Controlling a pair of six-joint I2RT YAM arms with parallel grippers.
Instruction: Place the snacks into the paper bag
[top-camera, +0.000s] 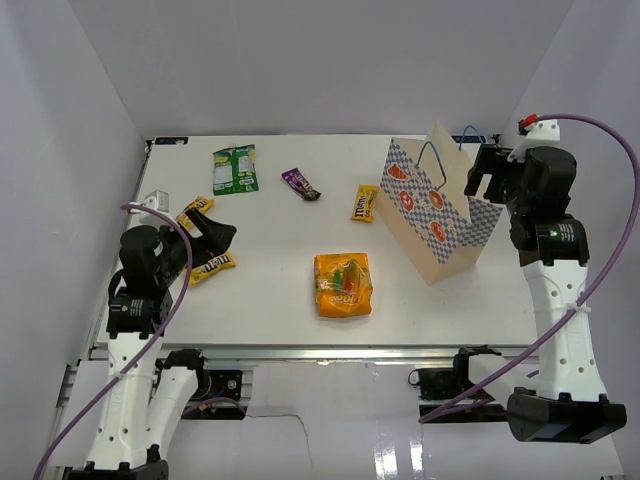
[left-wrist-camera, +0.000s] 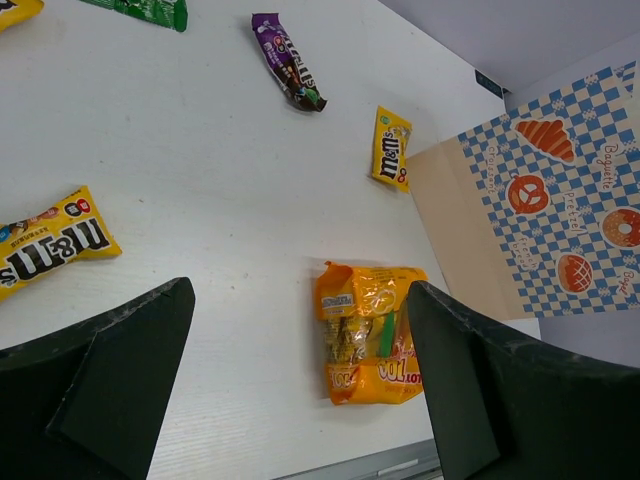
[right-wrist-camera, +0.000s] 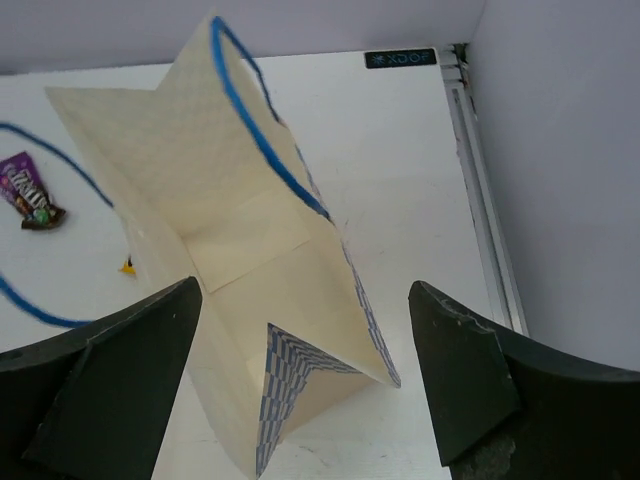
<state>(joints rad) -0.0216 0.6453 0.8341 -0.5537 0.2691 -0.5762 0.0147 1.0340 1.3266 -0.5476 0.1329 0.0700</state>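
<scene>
As the bag (top-camera: 440, 225) is sitting empty, I am holding the left end effector (top-camera: 215, 235) and right end effector (top-camera: 480, 180) spread, aiming next to pinch the yellow pack (top-camera: 212, 267).

Bright, even light falls from overhead, and the white table (top-camera: 280, 230) nearly washes out around the paper bag (top-camera: 440, 215). Shadows beside the bag are faint and soft. Left of the bag, the orange pouch (top-camera: 343, 284) glints with small glare spots. Close to the wrist lens, the fingers (left-wrist-camera: 120, 380) of the left gripper (left-wrist-camera: 300, 292) look dark and soft-edged, while the bag's print stays sharp.
</scene>
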